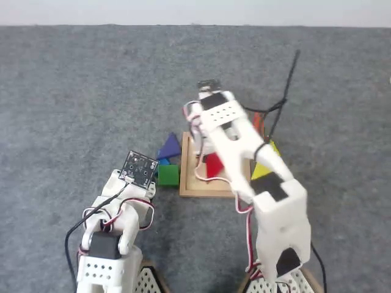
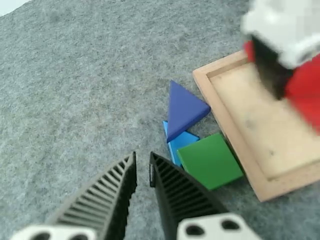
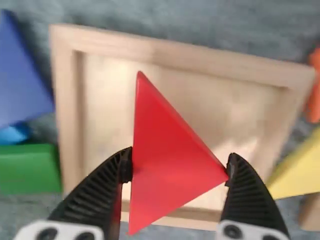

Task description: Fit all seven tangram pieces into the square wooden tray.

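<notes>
The square wooden tray (image 1: 189,190) (image 2: 235,130) (image 3: 65,90) lies mid-table on grey felt. My right gripper (image 3: 177,167) is shut on a red triangle (image 3: 165,160) (image 1: 214,165) and holds it over the tray's floor. Left of the tray lie a dark blue triangle (image 1: 170,146) (image 2: 184,107) (image 3: 17,85), a light blue piece (image 1: 163,162) (image 2: 179,144) and a green square (image 1: 168,174) (image 2: 210,160) (image 3: 27,167). A yellow triangle (image 1: 264,167) (image 3: 295,172) and an orange piece (image 1: 257,122) (image 3: 314,85) sit right of the tray. My left gripper (image 2: 143,165) hovers short of the green square, its jaws nearly together with nothing between them.
Grey felt covers the table, with wide bare room at the far side and to the left. A black cable (image 1: 287,91) runs behind the right arm. The arm bases stand at the near edge.
</notes>
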